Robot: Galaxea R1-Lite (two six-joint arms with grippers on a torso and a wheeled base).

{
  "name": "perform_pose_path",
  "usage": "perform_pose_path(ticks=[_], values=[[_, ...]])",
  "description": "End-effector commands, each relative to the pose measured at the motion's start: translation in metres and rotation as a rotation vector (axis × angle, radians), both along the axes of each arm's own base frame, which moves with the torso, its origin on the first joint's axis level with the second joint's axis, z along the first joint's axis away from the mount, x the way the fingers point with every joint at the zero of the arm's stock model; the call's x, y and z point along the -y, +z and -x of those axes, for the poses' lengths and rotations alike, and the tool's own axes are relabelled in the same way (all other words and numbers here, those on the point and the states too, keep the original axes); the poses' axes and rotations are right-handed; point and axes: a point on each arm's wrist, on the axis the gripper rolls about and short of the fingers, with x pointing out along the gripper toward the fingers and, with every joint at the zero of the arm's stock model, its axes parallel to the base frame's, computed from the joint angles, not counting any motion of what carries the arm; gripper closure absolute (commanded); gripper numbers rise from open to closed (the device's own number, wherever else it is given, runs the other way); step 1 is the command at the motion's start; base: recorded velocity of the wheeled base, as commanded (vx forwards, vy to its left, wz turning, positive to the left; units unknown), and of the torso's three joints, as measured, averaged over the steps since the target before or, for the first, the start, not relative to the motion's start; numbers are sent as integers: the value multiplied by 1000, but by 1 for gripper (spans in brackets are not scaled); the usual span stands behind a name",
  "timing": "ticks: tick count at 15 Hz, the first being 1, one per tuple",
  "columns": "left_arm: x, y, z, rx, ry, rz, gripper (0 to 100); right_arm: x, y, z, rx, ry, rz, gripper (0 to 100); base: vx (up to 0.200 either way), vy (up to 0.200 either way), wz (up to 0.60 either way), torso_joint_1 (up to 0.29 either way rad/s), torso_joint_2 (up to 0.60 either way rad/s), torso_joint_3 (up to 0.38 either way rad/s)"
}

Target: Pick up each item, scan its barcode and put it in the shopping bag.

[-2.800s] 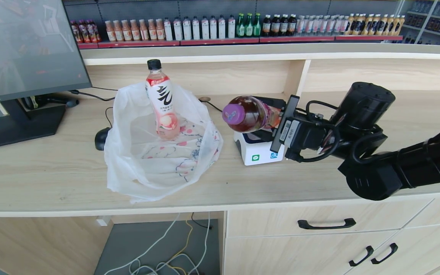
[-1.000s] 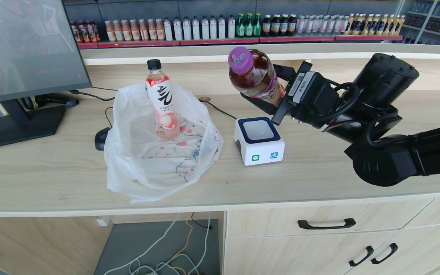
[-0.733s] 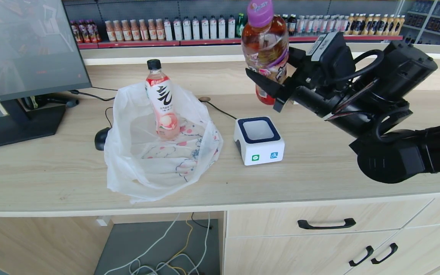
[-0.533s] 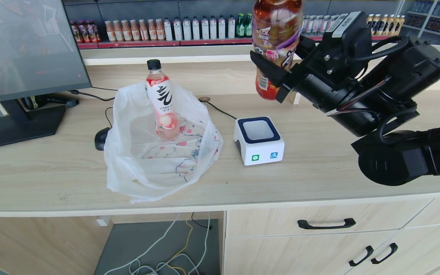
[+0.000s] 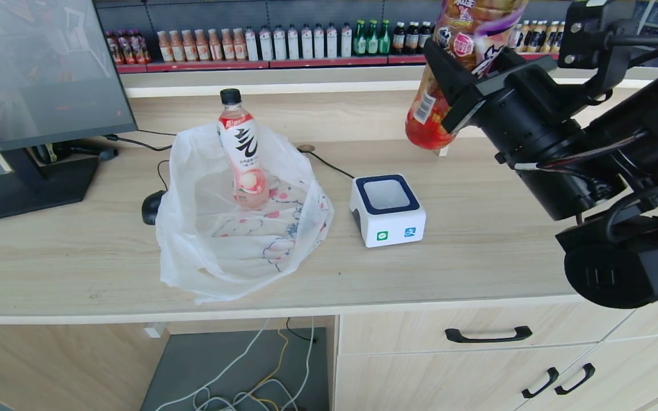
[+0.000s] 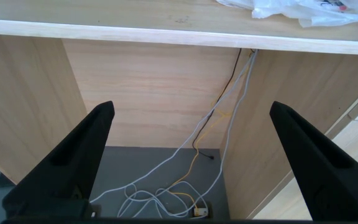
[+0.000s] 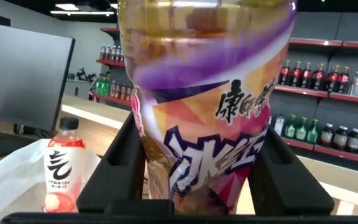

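Note:
My right gripper [image 5: 466, 68] is shut on a tea bottle [image 5: 454, 68] with a purple and orange label, held high above the counter, to the right of and beyond the scanner; its top runs out of the picture. In the right wrist view the tea bottle [image 7: 207, 106] stands between the two black fingers [image 7: 114, 168]. The white barcode scanner [image 5: 386, 209] sits on the counter with its dark window facing up. To its left the white shopping bag [image 5: 237, 220] lies open with a pink bottle [image 5: 241, 151] standing upright in it. My left gripper [image 6: 191, 162] is open below the counter's edge, with nothing between its fingers.
A monitor [image 5: 37, 74] on a black stand occupies the counter's back left, with a black mouse [image 5: 151, 206] just left of the bag. A raised shelf ledge [image 5: 363, 85] runs behind the counter. Drawers [image 5: 488, 334] lie below at the right, loose cables [image 6: 191, 155] under the counter.
My right arm lifted the tea bottle from lying sideways over the scanner to upright and high, moving it up and to the right. Bag, pink bottle and scanner have stayed put.

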Motion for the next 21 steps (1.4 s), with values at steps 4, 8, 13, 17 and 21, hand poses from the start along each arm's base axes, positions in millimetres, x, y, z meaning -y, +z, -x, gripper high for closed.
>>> perform_pose_path(ticks=[4,8,13,17,21], values=[[0,0,0,1,-1,0,0,15,-5,25,-32,-26,-11,100,0,0,0,0,0,0],[0,0,0,1,-1,-6,0,21,-17,31,-94,-112,-52,100,0,0,0,0,0,0],[0,0,0,1,1,-6,0,29,-43,35,-187,-177,-88,100,0,0,0,0,0,0],[0,0,0,1,1,2,0,29,-49,30,-229,-238,-155,100,0,50,0,-1,1,1],[0,0,0,1,1,2,0,32,-57,28,-255,-201,-105,100,0,200,0,1,5,4]])
